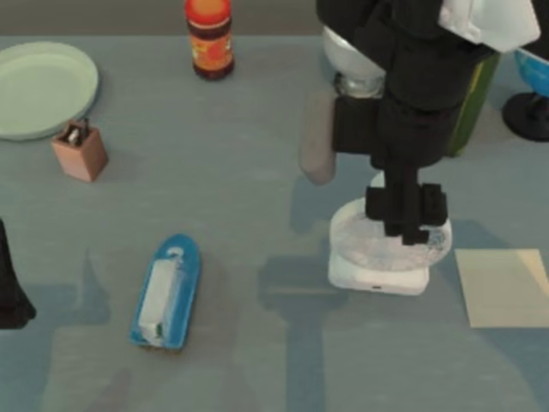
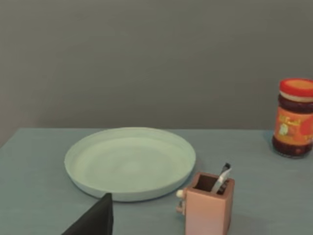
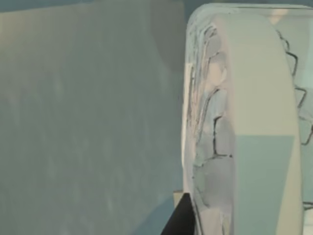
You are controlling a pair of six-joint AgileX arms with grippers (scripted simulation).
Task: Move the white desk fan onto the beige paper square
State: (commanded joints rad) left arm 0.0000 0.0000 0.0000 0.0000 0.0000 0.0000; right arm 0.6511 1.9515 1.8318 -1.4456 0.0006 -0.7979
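Over the white desk fan you have the right arm reaching down from the far edge of the table, its right gripper set on the top of the fan's round grilled head; the right part of your right wrist view is taken up by the fan at close range, but whether the fingers are clamped on it or merely around it you cannot tell. Your fan stands on its rectangular base on bare tabletop, not on the beige paper square, which lies flat just to the fan's right, apart from it. Far left of the fan, you see the pale green plate, with a small tan holder box beside it. Left of the fan and nearer you lies a blue scrubbing brush. Beyond the fan and to its left stands an orange-lidded jar. Your left gripper sits parked at the left edge, fingers unreadable.
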